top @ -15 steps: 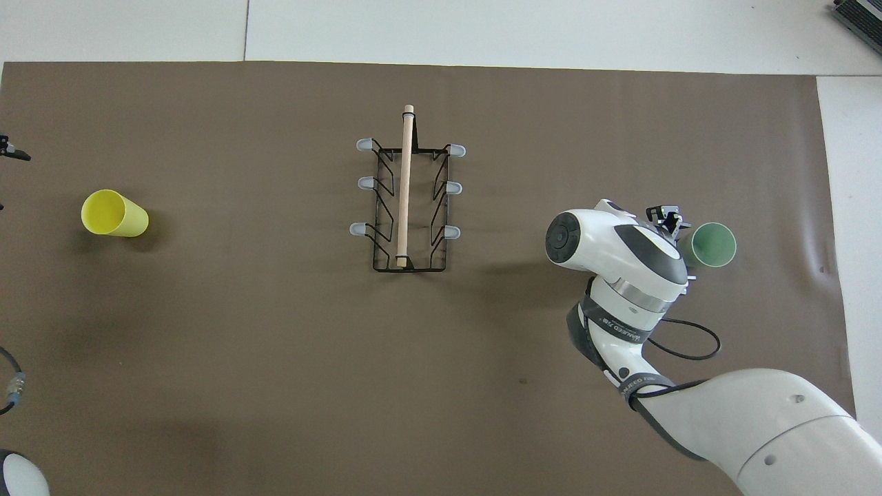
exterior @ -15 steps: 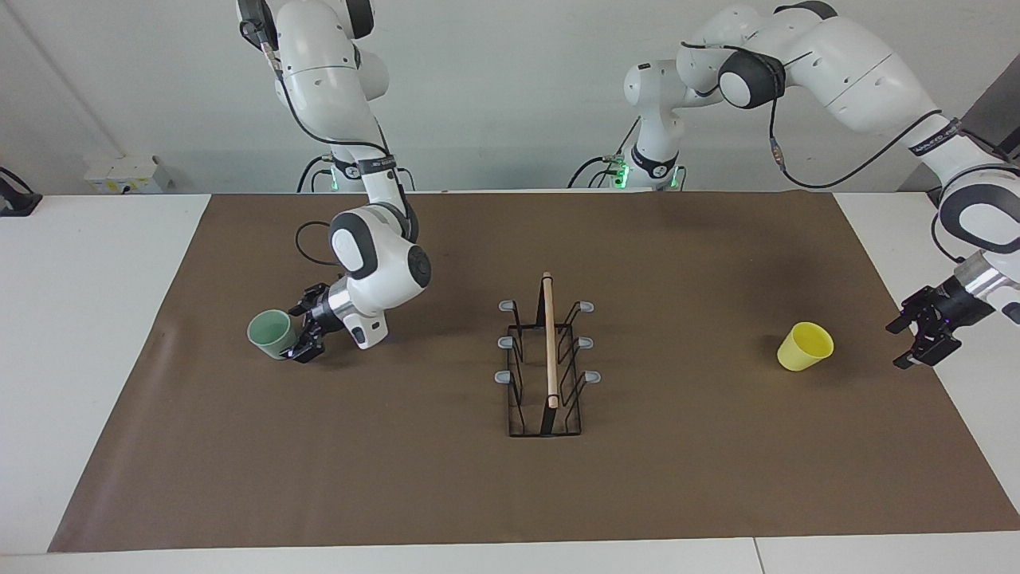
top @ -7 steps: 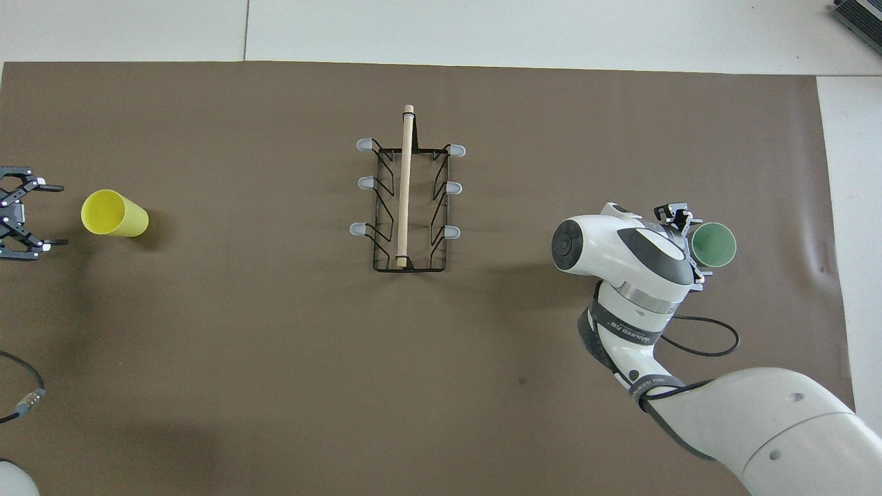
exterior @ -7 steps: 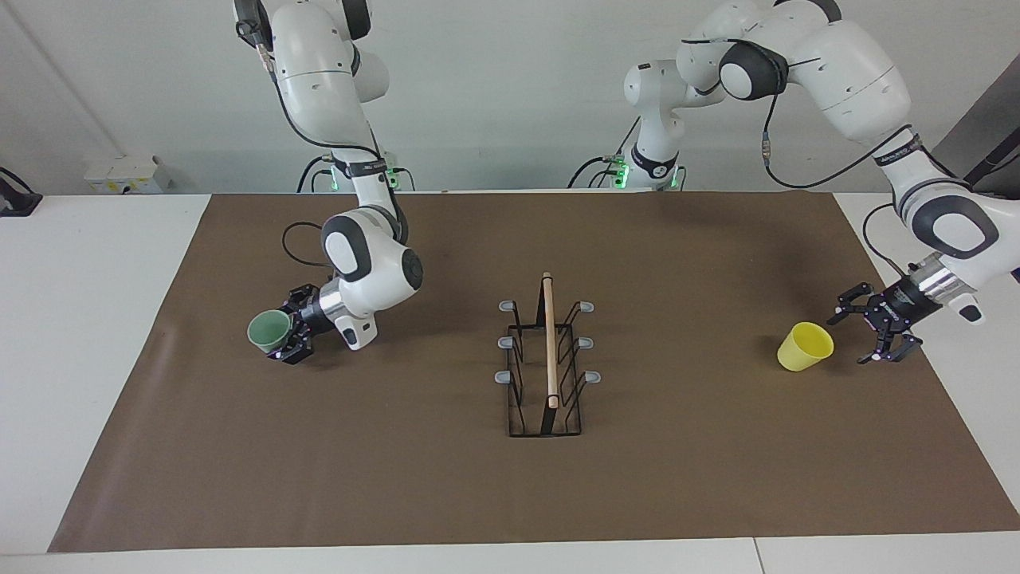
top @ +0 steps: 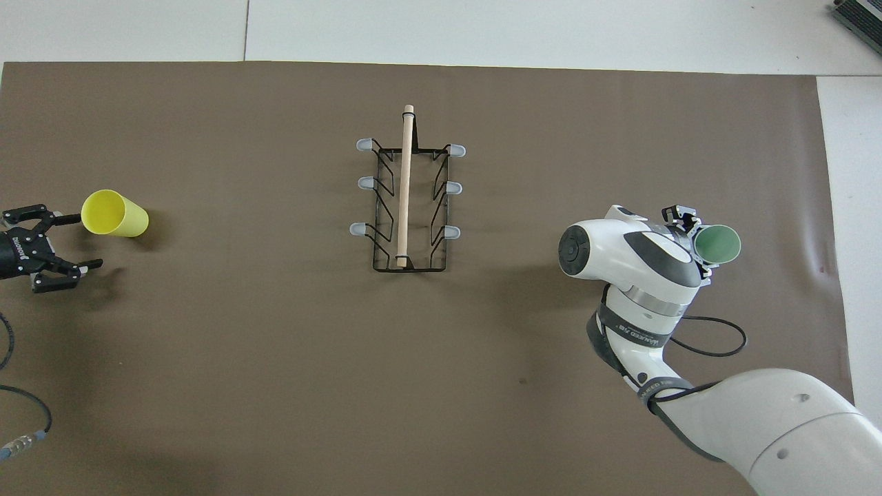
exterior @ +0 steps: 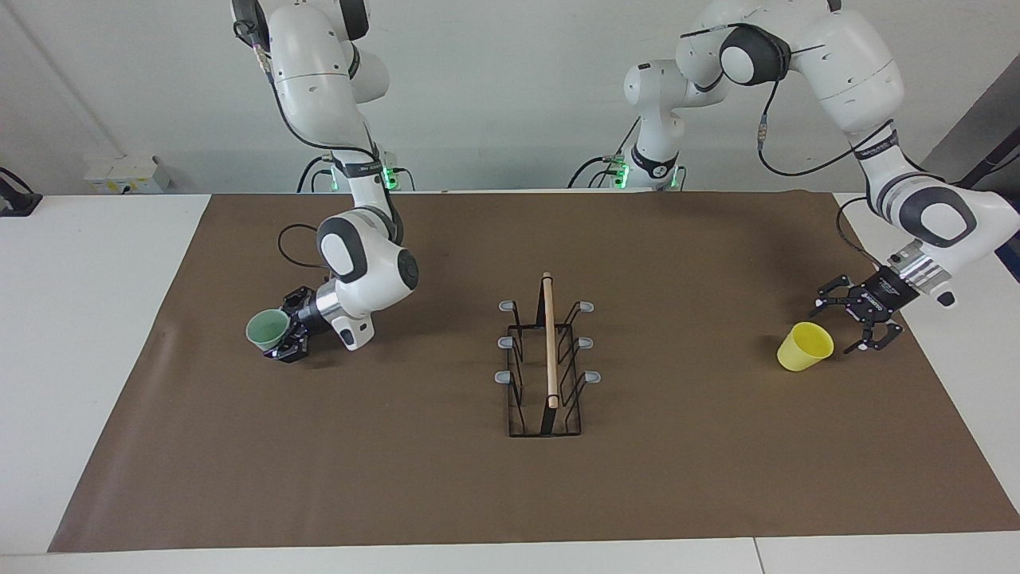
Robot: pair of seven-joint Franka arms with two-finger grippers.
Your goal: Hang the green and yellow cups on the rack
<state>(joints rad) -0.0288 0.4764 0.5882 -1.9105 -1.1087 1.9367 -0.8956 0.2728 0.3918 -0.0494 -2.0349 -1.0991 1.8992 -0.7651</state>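
The pale green cup [exterior: 267, 328] [top: 718, 242] is toward the right arm's end of the mat, standing upright with its mouth up. My right gripper [exterior: 280, 335] [top: 697, 241] is shut on it from the rack's side. The yellow cup [exterior: 805, 346] [top: 114, 213] rests on the mat toward the left arm's end. My left gripper [exterior: 837, 325] [top: 81, 241] hangs open just beside it, apart from it. The black wire rack [exterior: 548, 367] [top: 406, 200], with its wooden rod and grey-tipped prongs, stands bare in the middle.
A brown mat [exterior: 510, 478] covers most of the white table [exterior: 96, 319]. A pale box [exterior: 127, 174] sits at the table's edge nearest the robots, at the right arm's end. A black cable [top: 710, 337] loops off the right arm.
My right gripper has closed on the green cup. My left gripper has swung in from the table's end to right beside the yellow cup, staying open.
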